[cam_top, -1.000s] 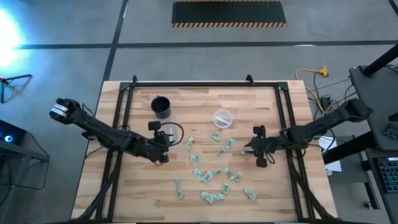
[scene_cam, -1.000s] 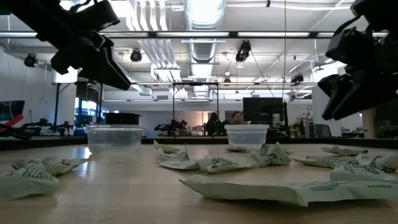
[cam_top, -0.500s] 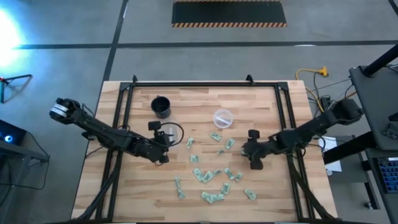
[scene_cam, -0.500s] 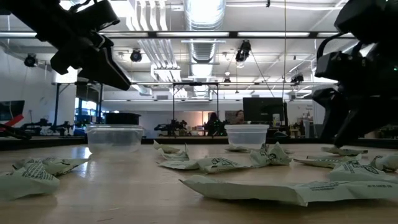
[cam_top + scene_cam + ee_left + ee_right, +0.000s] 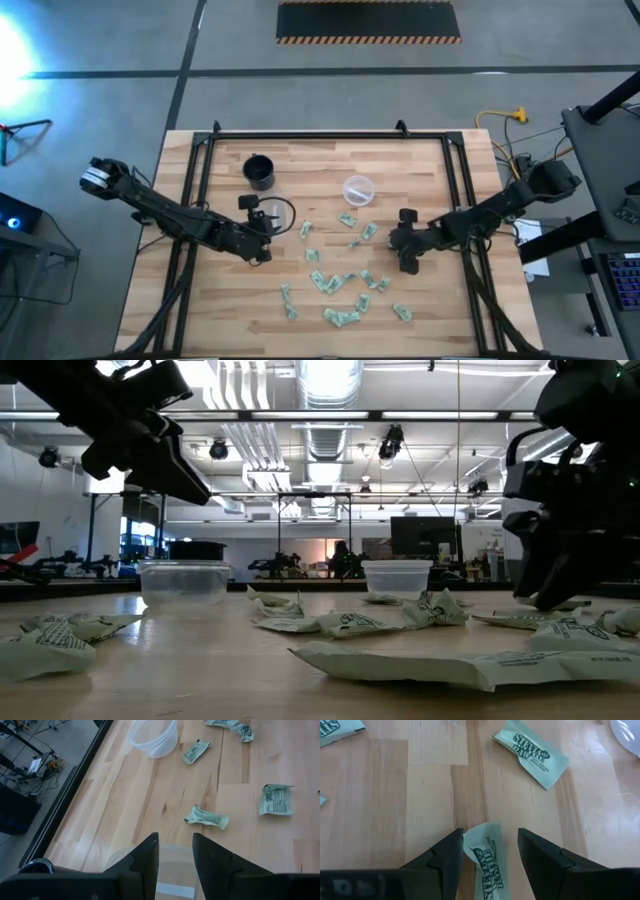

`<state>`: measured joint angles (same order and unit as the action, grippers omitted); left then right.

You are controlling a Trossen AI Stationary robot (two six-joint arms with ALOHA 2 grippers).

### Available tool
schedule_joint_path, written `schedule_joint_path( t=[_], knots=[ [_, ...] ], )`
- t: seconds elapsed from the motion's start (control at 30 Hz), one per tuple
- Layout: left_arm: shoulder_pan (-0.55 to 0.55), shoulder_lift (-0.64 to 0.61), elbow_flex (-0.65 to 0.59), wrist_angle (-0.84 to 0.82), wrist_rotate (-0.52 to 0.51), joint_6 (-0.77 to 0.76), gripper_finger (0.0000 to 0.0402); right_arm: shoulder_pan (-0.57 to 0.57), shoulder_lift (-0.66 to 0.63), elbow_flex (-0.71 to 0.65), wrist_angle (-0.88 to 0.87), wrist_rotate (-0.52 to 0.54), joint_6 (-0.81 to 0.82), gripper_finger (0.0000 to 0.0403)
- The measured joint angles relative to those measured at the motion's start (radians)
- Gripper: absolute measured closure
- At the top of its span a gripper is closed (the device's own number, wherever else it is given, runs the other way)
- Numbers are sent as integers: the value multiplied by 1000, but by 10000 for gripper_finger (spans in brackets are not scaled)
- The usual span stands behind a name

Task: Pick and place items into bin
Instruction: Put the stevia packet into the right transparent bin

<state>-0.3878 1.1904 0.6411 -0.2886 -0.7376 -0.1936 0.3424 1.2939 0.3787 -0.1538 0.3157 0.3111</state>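
The surface (image 5: 440, 300) I'm working over is pale wood in jointed planks, smooth and matt, framed by black metal rails (image 5: 300, 136). The items (image 5: 530, 756) look like crinkled, faintly glossy paper packets, and beside them the tubs (image 5: 184, 582) are clear, shiny plastic. My right hand (image 5: 487, 852) has matt black plastic fingers.
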Motion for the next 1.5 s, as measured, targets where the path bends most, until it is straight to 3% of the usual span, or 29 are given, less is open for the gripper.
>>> schedule_joint_path(
  t=[0.67, 1.07, 1.33, 1.5],
  knots=[
    [0, 0, 0, 0, 0, 0, 299, 0, -11, -1, -23, 3, -41, 387],
    [0, 0, 0, 1, 0, 0, 299, 0, -11, 58, -23, 70, -140, 394],
    [0, 0, 0, 3, 0, 0, 299, -6, -11, 157, -14, 308, -311, 394],
    [0, 0, 0, 40, 0, 33, 299, -85, -11, 217, 30, 354, -409, 394]
  ],
)
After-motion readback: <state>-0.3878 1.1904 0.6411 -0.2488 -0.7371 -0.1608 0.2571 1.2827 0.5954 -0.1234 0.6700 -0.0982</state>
